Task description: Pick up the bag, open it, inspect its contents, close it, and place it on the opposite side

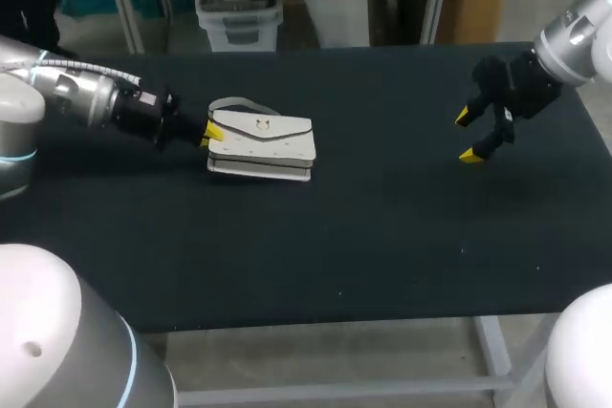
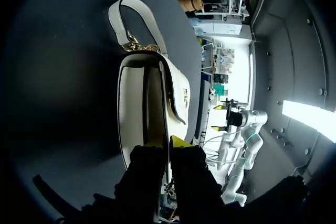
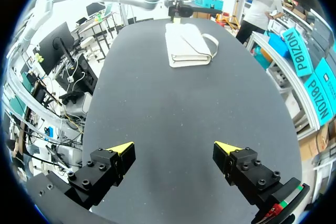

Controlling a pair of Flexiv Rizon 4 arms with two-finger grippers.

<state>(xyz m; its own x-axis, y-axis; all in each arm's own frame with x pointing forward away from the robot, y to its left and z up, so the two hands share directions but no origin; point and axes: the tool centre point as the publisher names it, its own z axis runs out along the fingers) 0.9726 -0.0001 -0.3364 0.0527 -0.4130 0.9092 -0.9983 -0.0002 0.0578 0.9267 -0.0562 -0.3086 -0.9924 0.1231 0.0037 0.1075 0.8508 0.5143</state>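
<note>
A white handbag [image 1: 263,145] with a gold clasp lies flat on the black table, left of centre, its strap [image 2: 131,19] curled behind it. My left gripper [image 1: 208,133] is at the bag's left end. In the left wrist view the left gripper [image 2: 168,142] is shut on the thin edge of the bag's front panel, one yellow tip on each side. My right gripper [image 1: 475,136] hovers open over the table's right part, far from the bag. In the right wrist view the right gripper [image 3: 176,153] holds nothing, and the bag [image 3: 186,45] lies well ahead of it.
The black tabletop [image 1: 382,236] carries nothing else. Its front edge runs across the lower part of the head view, and its right edge is close to my right arm.
</note>
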